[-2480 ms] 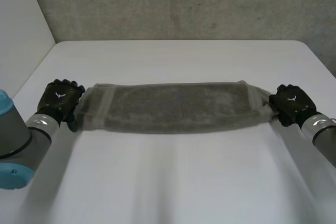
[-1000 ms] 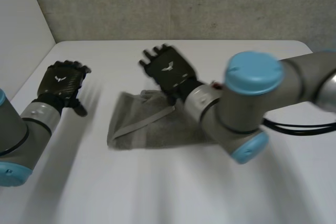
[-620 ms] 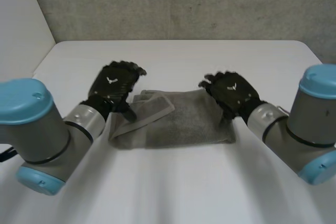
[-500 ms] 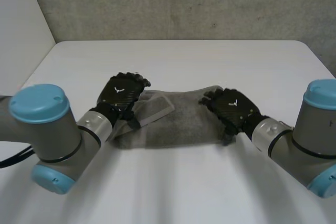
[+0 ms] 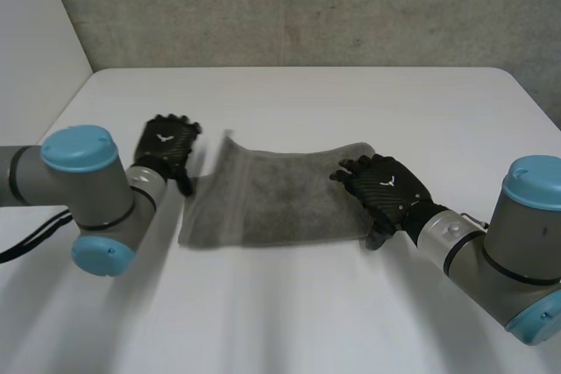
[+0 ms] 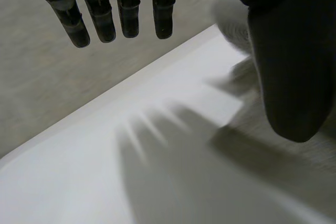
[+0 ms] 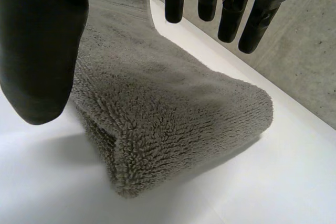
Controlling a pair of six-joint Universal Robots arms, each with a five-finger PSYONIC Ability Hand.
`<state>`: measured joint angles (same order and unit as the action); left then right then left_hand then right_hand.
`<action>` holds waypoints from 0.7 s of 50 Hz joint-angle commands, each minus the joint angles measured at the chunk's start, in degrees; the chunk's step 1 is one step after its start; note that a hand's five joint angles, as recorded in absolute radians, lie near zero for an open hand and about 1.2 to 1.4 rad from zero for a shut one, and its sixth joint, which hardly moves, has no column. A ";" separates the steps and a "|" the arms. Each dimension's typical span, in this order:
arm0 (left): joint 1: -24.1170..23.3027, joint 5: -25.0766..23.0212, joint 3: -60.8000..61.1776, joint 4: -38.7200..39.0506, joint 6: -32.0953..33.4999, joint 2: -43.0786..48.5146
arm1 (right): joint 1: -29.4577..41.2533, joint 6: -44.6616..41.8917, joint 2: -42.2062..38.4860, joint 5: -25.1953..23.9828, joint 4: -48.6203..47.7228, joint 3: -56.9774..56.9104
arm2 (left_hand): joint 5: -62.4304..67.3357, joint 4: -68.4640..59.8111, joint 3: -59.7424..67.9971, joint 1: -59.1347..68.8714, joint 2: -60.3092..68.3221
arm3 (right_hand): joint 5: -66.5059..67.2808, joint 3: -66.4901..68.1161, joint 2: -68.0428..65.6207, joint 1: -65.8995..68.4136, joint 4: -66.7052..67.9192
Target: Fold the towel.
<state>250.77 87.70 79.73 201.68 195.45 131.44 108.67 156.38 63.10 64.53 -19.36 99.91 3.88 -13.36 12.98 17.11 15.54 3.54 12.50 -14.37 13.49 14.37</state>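
Fingers [image 7: 175,3] straight near towel [image 5: 280,203] edges

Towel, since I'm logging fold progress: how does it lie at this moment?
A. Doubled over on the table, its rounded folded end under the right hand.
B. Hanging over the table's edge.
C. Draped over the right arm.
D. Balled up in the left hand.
A: the towel lies doubled on the table, and the right wrist view shows its thick rounded end beneath the open right hand.
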 commanded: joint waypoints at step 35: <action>3.32 -14.49 25.91 -2.87 1.16 -17.36 | 6.46 0.77 -5.70 3.85 -0.24 -5.33 | 11.48 3.36 -2.98 8.24 9.82 | 18.89 -2.50 -18.06 18.94 -4.37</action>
<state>254.35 73.01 106.61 198.83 196.57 111.80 113.71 157.10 60.13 67.06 -19.73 96.80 13.71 -13.36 12.98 22.60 23.04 17.82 12.50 -26.87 27.08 14.37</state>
